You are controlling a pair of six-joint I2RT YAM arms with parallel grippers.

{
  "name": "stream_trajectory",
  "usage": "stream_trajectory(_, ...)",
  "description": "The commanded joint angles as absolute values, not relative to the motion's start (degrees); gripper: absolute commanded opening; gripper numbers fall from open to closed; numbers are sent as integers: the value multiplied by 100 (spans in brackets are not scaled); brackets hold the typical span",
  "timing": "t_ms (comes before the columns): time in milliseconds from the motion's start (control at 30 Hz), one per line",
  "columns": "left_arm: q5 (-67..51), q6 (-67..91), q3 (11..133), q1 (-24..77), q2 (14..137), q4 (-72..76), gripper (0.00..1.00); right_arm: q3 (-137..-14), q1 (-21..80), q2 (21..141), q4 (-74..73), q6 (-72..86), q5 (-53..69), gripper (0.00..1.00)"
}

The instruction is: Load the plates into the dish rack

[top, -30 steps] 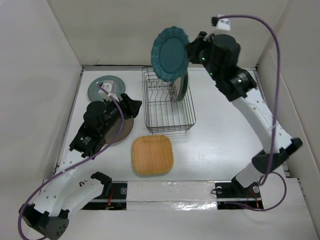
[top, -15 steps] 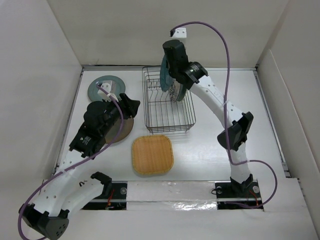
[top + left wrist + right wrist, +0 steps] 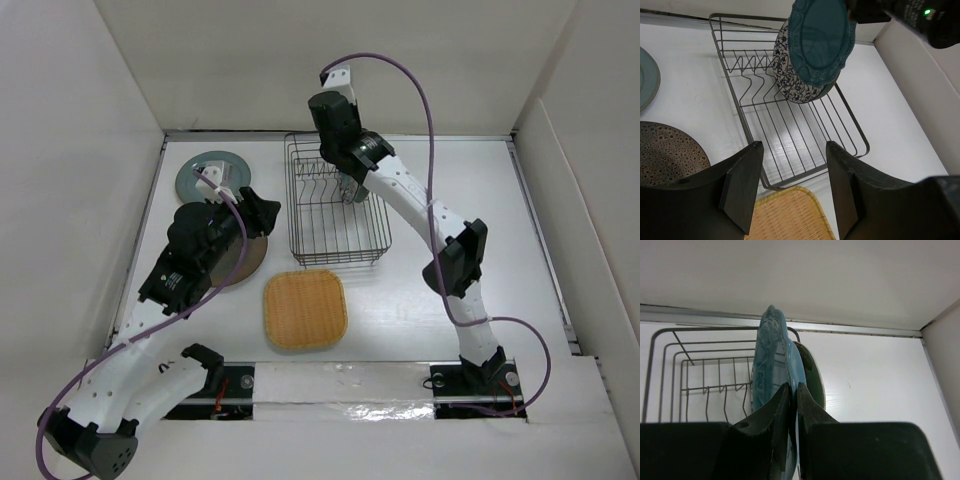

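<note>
Right gripper point(image 3: 792, 390) clamps the dark teal scalloped plate point(image 3: 820, 42) upright over the far-right corner of the dish rack point(image 3: 790, 135) — left gripper point(image 3: 792, 165), fingers apart, hovers left of it.

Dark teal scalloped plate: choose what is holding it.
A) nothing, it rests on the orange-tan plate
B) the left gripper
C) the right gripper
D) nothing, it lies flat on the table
C: in the right wrist view the right gripper pinches the rim of the dark teal scalloped plate, which stands upright at the dish rack beside the floral plate.
</note>
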State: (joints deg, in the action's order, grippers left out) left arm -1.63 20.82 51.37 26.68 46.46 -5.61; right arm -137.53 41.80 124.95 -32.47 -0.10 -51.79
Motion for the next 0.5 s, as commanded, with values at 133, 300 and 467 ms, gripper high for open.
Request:
stream_trajectory(133, -272, 2013, 5273, 2698, 4641, -404, 51, -13957, 4271, 12542, -2004, -730, -5634, 0)
stream_trajectory(300, -264, 2013, 5265, 2698, 4667, -396, 51, -13896, 4219, 12674, -2074, -545, -5511, 0)
stream_trajectory(467, -264, 2013, 5265, 2698, 4658, -396, 51, -13642, 4219, 12744, -2162, -195, -5274, 0)
